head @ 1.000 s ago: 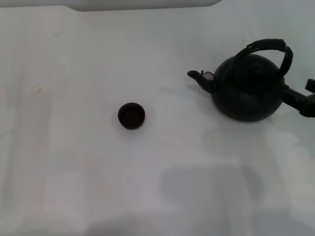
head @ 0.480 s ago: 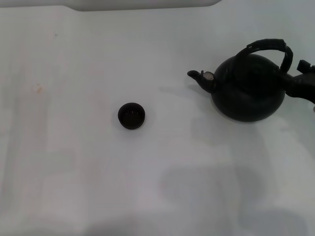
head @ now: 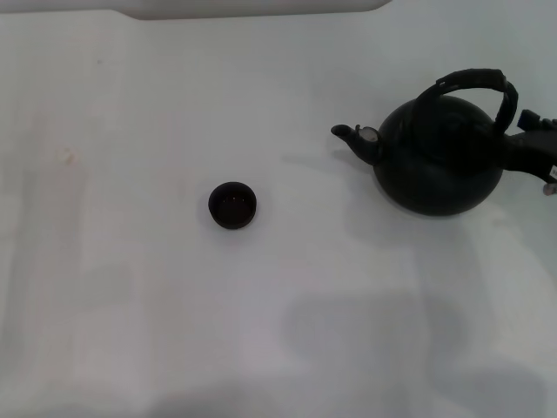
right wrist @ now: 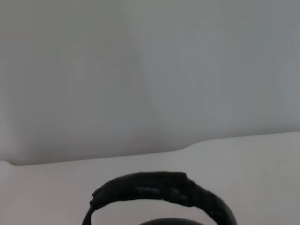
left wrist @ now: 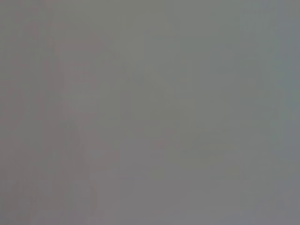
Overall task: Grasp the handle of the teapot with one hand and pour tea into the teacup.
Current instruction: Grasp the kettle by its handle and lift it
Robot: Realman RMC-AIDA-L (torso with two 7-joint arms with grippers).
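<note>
On the table's right side, teapot (head: 439, 157): is being seen standing upright on its base, with the short spout (head: 348, 135) pointing toward the robot's left.
Handle (head: 477, 83): is arching over the pot's top, leaning toward the pot's right side; in the right wrist view the same hoop (right wrist: 159, 190) is being shown close up, with its wrapped ridges visible and only the upper arc in frame.
Lid: is being hidden in the dark of the pot's body, so its outline cannot be made out.
Teacup (head: 232, 205): is sitting upright on the table, well apart from the pot, off toward the robot's left of the spout and a little nearer the robot.
Right gripper (head: 533, 148): is being held at the picture's right edge, just beside the pot's right flank and below the foot of the handle; touching the pot or not cannot be told, and whether its fingers are apart or together cannot be told either.
Left gripper: is not being shown in any view; the left wrist view is giving only a flat grey field.
Table (head: 174, 331): is lying pale and plain under both things, with soft grey shadows near its front edge.
Back edge (head: 252, 9): is being marked by a darker grey strip along the far side.
</note>
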